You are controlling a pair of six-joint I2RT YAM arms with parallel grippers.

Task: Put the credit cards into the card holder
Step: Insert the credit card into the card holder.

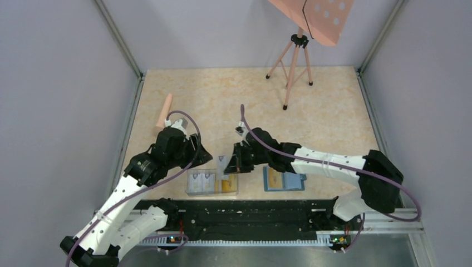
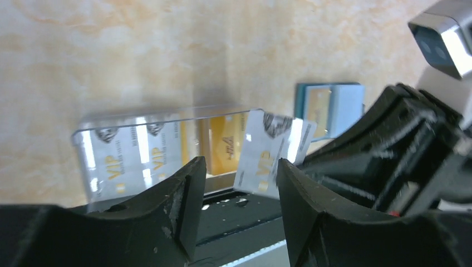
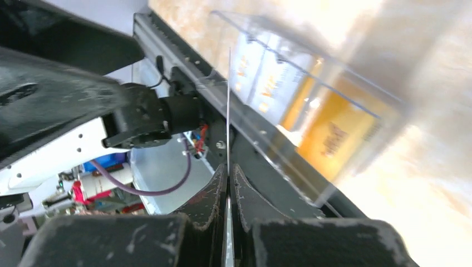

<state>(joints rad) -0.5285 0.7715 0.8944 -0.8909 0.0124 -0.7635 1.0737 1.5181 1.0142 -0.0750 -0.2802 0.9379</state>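
A: Checking right gripper (image 3: 228, 186)?
B: Clamped edge-on on one pale card (image 2: 271, 151) above the clear box (image 1: 211, 182), seemingly for carrying across. Left gripper (image 2: 236, 194): jaws apart, empty. Card holder (image 1: 285, 181): near edge of the table (image 1: 334, 111), right of the box.

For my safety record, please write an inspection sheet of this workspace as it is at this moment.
Surface: beige marbled table; no spill seen.
Job's things: card holder lies open near the front edge, with a yellow card in it; a white card is held at the edge of the clear box; more cards are inside the box.
Clutter: peach stick at the left rear.
Grippers: right gripper is shut on the white card; left gripper is open and holds nothing.
Cables: purple cables run along both arms; no snag seen.
Surroundings: grey walls; pink tripod at the rear.
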